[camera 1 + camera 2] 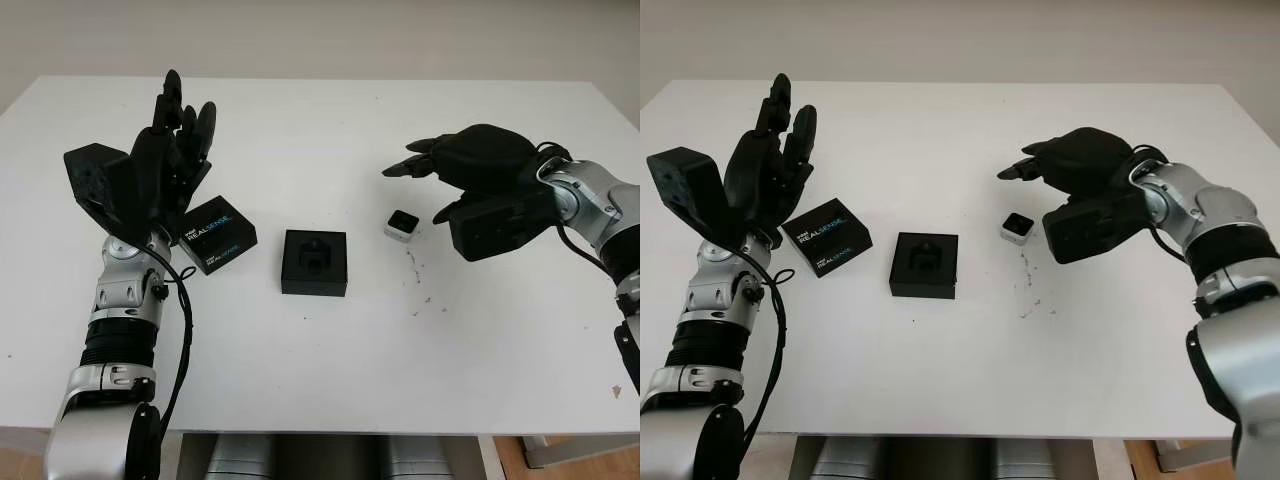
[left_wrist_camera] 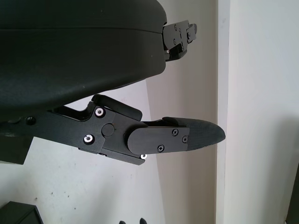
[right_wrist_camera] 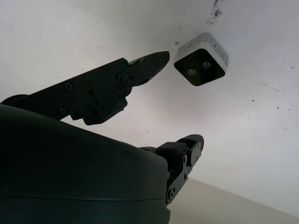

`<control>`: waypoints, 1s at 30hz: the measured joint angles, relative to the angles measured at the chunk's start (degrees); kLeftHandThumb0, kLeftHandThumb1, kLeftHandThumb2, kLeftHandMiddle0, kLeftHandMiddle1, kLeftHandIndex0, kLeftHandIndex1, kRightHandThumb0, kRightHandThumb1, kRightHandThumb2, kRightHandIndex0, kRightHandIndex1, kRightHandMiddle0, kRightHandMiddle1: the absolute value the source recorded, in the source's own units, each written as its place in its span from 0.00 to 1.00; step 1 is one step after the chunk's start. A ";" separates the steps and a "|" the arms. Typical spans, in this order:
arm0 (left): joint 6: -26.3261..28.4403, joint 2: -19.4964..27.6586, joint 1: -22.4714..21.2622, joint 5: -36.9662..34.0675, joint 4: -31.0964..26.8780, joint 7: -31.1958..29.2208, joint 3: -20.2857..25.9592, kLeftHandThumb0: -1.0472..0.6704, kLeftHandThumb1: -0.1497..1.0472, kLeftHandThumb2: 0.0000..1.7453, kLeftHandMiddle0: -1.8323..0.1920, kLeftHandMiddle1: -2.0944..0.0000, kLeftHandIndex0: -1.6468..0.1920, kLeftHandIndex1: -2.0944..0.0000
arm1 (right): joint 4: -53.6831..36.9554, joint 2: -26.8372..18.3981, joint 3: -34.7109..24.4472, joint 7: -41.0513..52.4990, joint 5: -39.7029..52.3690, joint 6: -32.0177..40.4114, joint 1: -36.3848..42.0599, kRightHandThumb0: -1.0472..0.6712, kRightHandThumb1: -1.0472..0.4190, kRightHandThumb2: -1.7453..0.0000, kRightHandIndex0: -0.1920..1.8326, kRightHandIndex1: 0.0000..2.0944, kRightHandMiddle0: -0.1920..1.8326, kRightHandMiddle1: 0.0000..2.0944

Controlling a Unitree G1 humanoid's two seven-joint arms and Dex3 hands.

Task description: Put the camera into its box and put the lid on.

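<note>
- A small silver-edged camera [image 1: 402, 225] with a black face sits on the white table [image 1: 330, 340], just right of centre, its dark face turned upward; in the right wrist view the camera [image 3: 201, 59] shows two small lenses on that face.
- The right hand [image 1: 470, 165] hovers above and just to the right of the camera, palm down, holding nothing; its fingers [image 3: 145, 65] reach toward the camera without touching it, a clear gap showing between fingertip and camera.
- The open black box [image 1: 314, 262] lies at the middle of the table, left of the camera and apart from it, its moulded black insert visible inside and nothing resting in it.
- The black lid [image 1: 213, 235], printed with "REALSENSE" lettering, lies flat on the table to the left of the box, a short gap between the two.
- The left hand [image 1: 170, 150] is raised at the table's left side, fingers pointing up and away from the robot, gripping nothing; it stands above the lid's near-left corner rather than on it.
- Faint dark specks mark the table surface [image 1: 418, 270] just in front of the camera.
</note>
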 measured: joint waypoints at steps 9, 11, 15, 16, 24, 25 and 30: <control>-0.01 -0.04 0.00 -0.44 -0.12 -0.20 0.24 0.24 1.00 0.23 0.98 0.97 0.99 0.97 | 0.87 1.84 2.09 -2.96 -0.48 0.54 1.01 0.44 0.14 0.97 0.23 0.03 0.34 0.03; -0.01 -0.04 0.00 -0.44 -0.12 -0.20 0.24 0.24 1.00 0.23 0.98 0.97 1.00 0.98 | 1.21 1.84 2.73 -3.48 -0.75 0.54 1.01 0.44 0.13 0.97 0.22 0.02 0.34 0.03; -0.03 -0.04 0.00 -0.44 -0.13 -0.21 0.25 0.24 1.00 0.23 0.98 0.97 1.00 0.98 | 1.92 2.06 3.80 -4.61 -1.17 0.91 1.01 0.43 0.13 0.97 0.20 0.01 0.34 0.03; -0.03 -0.04 0.00 -0.44 -0.13 -0.20 0.25 0.24 1.00 0.23 0.98 0.97 1.00 0.98 | 2.14 2.20 3.95 -4.86 -1.31 1.32 1.01 0.43 0.13 0.97 0.19 0.01 0.34 0.03; -0.02 -0.03 0.00 -0.39 -0.44 -0.17 0.25 0.23 1.00 0.23 0.98 0.97 1.00 0.98 | 3.31 2.67 5.83 -8.32 -3.14 2.97 1.01 0.42 0.12 0.97 0.15 0.01 0.39 0.05; -0.02 -0.03 0.00 -0.39 -0.56 -0.16 0.25 0.23 1.00 0.22 0.98 0.97 1.00 0.98 | 3.53 2.67 6.04 -9.03 -3.50 2.99 1.01 0.43 0.12 0.97 0.15 0.01 0.39 0.05; -0.03 -0.03 0.00 -0.34 -0.60 -0.11 0.25 0.22 1.00 0.22 0.98 0.97 0.99 0.98 | 4.85 2.67 7.28 -10.50 -4.84 3.08 1.01 0.42 0.11 0.97 0.14 0.02 0.41 0.05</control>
